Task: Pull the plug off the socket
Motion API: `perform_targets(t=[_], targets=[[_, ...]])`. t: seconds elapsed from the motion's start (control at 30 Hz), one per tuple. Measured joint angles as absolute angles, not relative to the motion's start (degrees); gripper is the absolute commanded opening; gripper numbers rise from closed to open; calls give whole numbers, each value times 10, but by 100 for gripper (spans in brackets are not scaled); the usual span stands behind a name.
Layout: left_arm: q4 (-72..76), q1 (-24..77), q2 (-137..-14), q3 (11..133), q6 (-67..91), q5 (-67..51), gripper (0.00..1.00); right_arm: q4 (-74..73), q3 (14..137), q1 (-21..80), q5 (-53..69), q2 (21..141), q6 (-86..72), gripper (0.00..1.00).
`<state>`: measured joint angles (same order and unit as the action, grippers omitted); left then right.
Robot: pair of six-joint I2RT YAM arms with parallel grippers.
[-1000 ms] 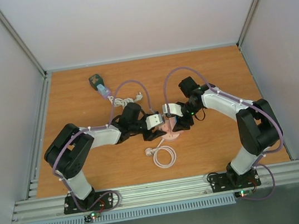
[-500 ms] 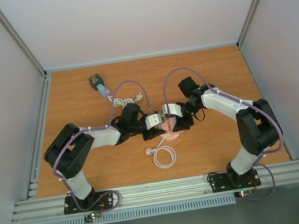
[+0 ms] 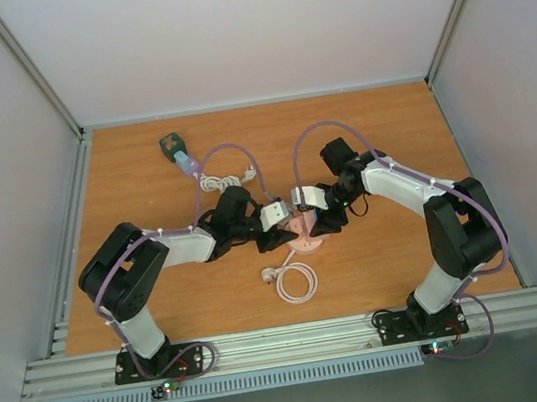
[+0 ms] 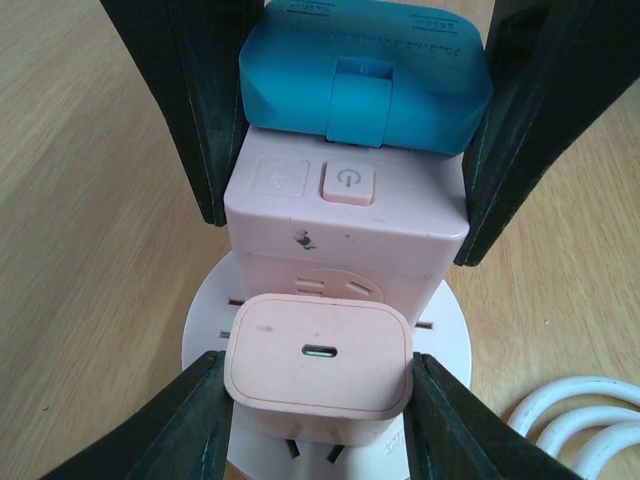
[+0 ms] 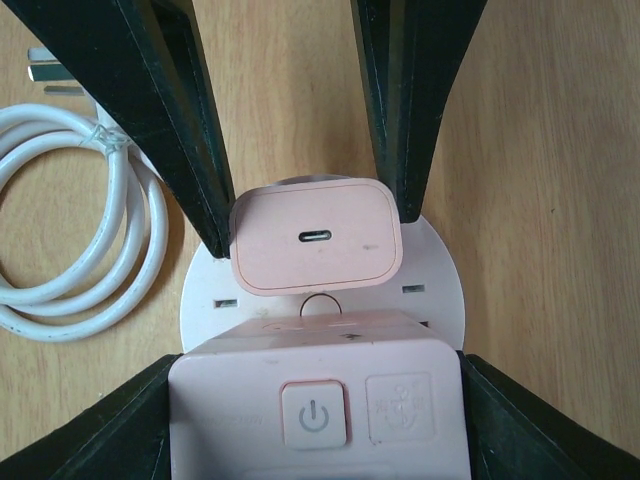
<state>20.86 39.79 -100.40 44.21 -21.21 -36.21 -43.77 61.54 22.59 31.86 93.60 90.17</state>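
Note:
A pink socket cube [image 5: 330, 400] with a power button stands on a round white base [image 5: 440, 300]. My right gripper [image 5: 320, 425] is shut on the cube, one finger on each side. A small pink plug [image 4: 318, 355] with a USB-C port sits between my left gripper's fingers [image 4: 190, 410]. The left gripper [image 4: 318, 395] is shut on it. The plug is beside the cube and over the base, with two dark slots showing beneath it. In the top view both grippers meet at the socket [image 3: 303, 226] in the table's middle.
A coiled white cable [image 3: 294, 281] lies just in front of the socket and shows in the right wrist view [image 5: 60, 230]. A second white cable [image 3: 225, 179] and a green-teal box [image 3: 173, 146] lie at the back left. A teal block [image 4: 365, 80] sits at the cube's right side.
My left gripper has closed a little more on the pink plug. The right gripper and socket cube have stayed put.

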Motion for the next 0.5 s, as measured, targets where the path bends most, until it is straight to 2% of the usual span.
perform_targets(t=[0.5], targets=[[220,401,-970,406,-224,-344,29,-439,615,233,319,938,903,32]])
